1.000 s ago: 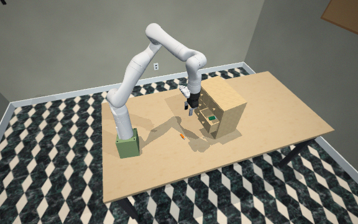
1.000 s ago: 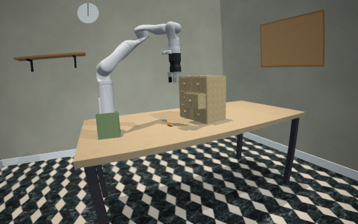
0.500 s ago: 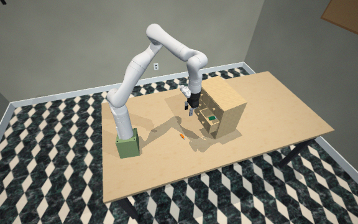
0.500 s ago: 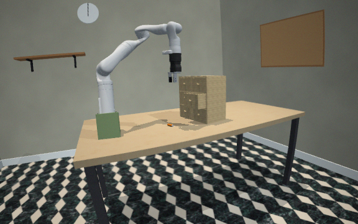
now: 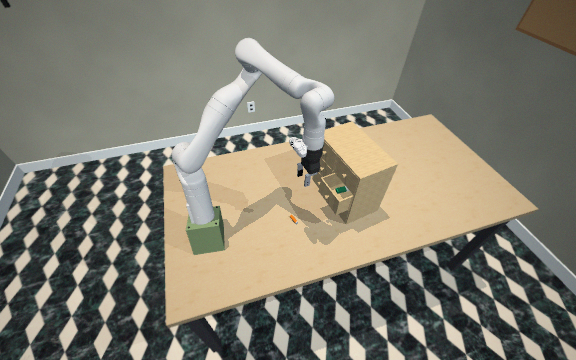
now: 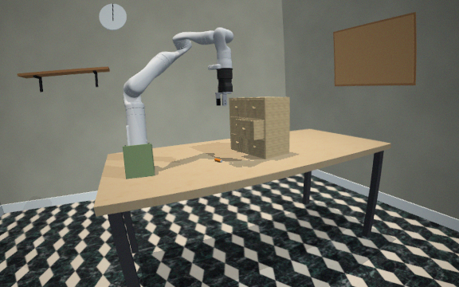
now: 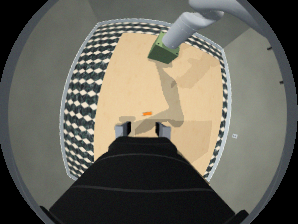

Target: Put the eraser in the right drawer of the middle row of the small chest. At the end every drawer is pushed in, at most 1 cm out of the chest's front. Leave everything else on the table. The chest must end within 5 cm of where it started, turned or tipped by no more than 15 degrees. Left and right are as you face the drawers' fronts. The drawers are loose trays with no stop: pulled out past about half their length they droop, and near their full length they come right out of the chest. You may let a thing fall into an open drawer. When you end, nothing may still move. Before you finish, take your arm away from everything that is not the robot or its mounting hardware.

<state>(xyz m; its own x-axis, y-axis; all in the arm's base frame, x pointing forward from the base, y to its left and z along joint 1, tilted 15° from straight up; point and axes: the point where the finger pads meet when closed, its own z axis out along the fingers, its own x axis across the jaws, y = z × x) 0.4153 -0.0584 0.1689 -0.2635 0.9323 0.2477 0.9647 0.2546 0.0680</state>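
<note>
Eraser [image 5: 341, 189], a small green block, lies inside a pulled-out drawer [image 5: 337, 194] of the small wooden chest [image 5: 363, 165] on the tan table [image 5: 443, 190]. In the exterior view that drawer [image 6: 253, 129] juts from the right side of the chest's middle row, while the other drawer fronts sit flush.

A white arm rises from a green pedestal [image 5: 194, 247] at the table's left end, arches high and drops straight down in front of the chest's upper left corner. Its black gripper [image 5: 304, 177] points at the table with both fingers spread wide apart and nothing between them; it hangs level with the chest's top row, just left of the drawer fronts and touching neither chest nor drawer.

A small orange object [image 5: 293, 219] rests on the table top, near the chest's front and just outside the arm's shadow; in the wrist view it [image 7: 147, 115] shows just beyond the fingertips.

A clock [image 6: 112, 17], a wall shelf [image 6: 64, 72] and a cork board [image 6: 374, 51] hang on the grey walls above a checkered floor.
</note>
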